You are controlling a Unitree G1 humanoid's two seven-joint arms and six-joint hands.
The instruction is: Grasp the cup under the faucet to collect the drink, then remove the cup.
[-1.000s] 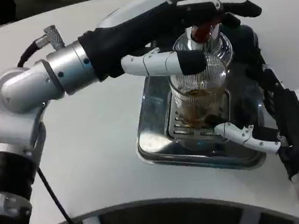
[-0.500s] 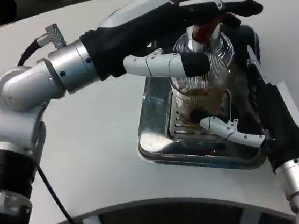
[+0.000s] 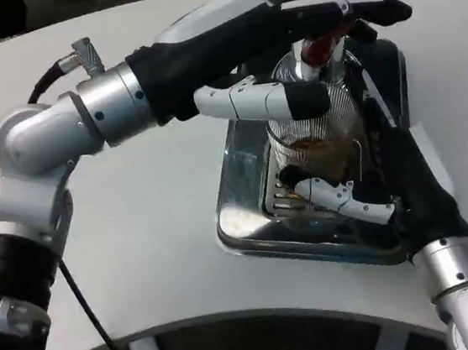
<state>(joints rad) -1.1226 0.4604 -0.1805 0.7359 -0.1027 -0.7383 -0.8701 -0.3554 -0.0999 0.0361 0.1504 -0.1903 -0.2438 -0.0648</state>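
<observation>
Cup [image 3: 315, 145] on drip tray [image 3: 247, 216] under faucet [image 3: 318, 50], tray on table [image 3: 157, 243]

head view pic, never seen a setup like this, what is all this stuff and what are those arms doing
You are looking down from a camera on a humanoid robot's head or chest at a white table. The two silver forearms are the robot's own. Its left hand reaches in from the picture's left, up at the faucet of a drink dispenser, with one white finger lying across the top of the cup. The cup is a clear ribbed glass with some brown drink in it, standing on a metal drip tray. The right hand comes up from the lower right and is at the cup's side, a white finger across its lower part. Whether it grips firmly is hard to tell.
</observation>
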